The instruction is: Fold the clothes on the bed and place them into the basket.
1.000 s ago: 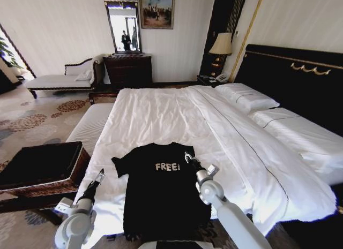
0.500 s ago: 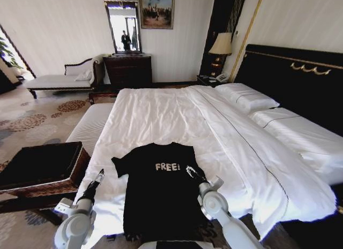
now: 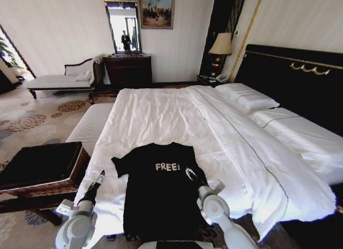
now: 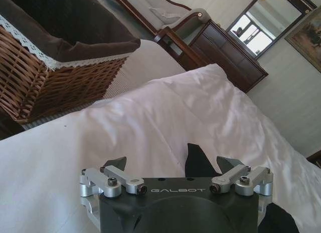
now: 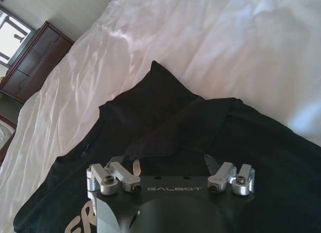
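Black "FREE!" shirt (image 3: 161,190) spread flat on the near end of the white bed (image 3: 161,115). Right gripper (image 3: 191,174) low over the shirt's right side, fingers apart, holding nothing. Left gripper (image 3: 100,177) over the bare sheet beside the left sleeve, fingers apart, empty. Wicker basket (image 3: 40,168) on a bench, left of the bed.

The shirt (image 3: 161,190) is lying flat on the near end of the bed (image 3: 161,112). The basket (image 3: 40,171) is standing on a bench to the bed's left. The left gripper (image 3: 100,176) is hovering left of the shirt; the right gripper (image 3: 188,172) is hovering over its right sleeve.
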Available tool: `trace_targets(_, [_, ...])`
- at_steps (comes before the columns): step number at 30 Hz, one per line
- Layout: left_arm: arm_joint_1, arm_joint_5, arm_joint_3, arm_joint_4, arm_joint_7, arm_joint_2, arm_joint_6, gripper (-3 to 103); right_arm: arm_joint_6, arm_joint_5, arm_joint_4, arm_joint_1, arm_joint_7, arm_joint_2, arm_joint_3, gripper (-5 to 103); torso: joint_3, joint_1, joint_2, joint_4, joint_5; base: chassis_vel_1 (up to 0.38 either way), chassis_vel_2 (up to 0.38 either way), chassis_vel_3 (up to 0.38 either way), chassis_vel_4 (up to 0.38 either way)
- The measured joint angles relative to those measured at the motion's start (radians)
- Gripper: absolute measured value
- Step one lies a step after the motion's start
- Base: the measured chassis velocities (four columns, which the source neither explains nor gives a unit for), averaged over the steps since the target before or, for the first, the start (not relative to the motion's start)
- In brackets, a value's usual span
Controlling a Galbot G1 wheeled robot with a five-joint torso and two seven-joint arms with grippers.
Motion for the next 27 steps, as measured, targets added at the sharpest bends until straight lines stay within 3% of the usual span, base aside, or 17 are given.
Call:
trace_targets(5, [0.002,0.0,-0.001,0.0,0.001,-0.001,-0.002,100,0.003,0.001,-0.013,0.008,-0.001,0.003,-0.001,62,0.0,0.0,0.0,-0.0001,0.0,0.0,0.0,0.0,0.0])
trace_targets(7, [0.002,0.001,-0.001,0.0,0.001,-0.002,-0.002,100,0.004,0.001,-0.015,0.008,-0.001,0.002,-0.001,62,0.0,0.0,0.0,-0.0001,0.0,0.0,0.0,0.0,0.0])
trace_targets(10, [0.0,0.001,0.0,0.001,0.001,-0.003,-0.003,100,0.006,0.0,-0.018,0.007,-0.001,-0.001,-0.001,46,0.0,0.0,0.0,-0.0001,0.0,0.0,0.0,0.0,0.0])
trace_targets(13, [-0.002,0.001,0.001,0.003,0.001,-0.005,-0.003,100,0.006,0.0,-0.018,0.005,0.001,-0.003,0.0,41,0.0,0.0,0.0,-0.0001,0.0,0.0,0.0,0.0,0.0])
trace_targets(17, [-0.007,0.002,0.003,0.006,0.001,-0.006,-0.003,100,0.007,0.0,-0.011,-0.004,0.006,-0.003,0.002,19,0.0,0.0,0.0,-0.0001,0.0,0.0,0.0,0.0,0.0])
trace_targets(20, [-0.008,0.003,0.005,0.008,0.001,-0.006,-0.003,100,0.009,0.001,-0.002,-0.011,0.009,0.004,0.002,17,0.0,0.0,0.0,-0.0001,0.0,0.0,0.0,0.0,0.0])
trace_targets(22, [-0.01,0.003,0.005,0.01,0.001,-0.006,-0.003,100,0.012,0.007,0.002,-0.015,0.012,0.013,0.004,22,0.0,0.0,0.0,-0.0001,0.0,0.0,0.0,0.0,0.0])
trace_targets(26, [-0.014,0.004,0.006,0.014,0.001,-0.006,-0.003,100,0.026,0.04,0.004,-0.02,0.056,0.056,0.028,44,0.0,0.0,0.0,-0.0001,0.0,0.0,0.0,0.0,0.0])
trace_targets(27, [-0.014,0.004,0.006,0.014,0.001,-0.006,-0.003,100,0.026,0.04,0.004,-0.02,0.056,0.056,0.028,44,0.0,0.0,0.0,-0.0001,0.0,0.0,0.0,0.0,0.0])
